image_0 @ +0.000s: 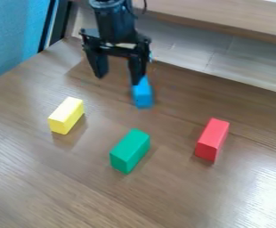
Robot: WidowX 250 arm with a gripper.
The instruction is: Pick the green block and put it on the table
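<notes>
My black gripper (117, 79) hangs above the back of the table, its two fingers spread apart with nothing between them. The green block (130, 150) lies on the brown wooden table (87, 187) near the middle of the view, in front of the gripper and well away from it. All of its near side and top can be seen.
Behind the right finger is a blue block (143, 94), partly hidden by it. A yellow block (66, 115) lies left of the green one, a red block (212, 139) to its right. The table's back edge runs behind the arm, beside a blue surface at upper left.
</notes>
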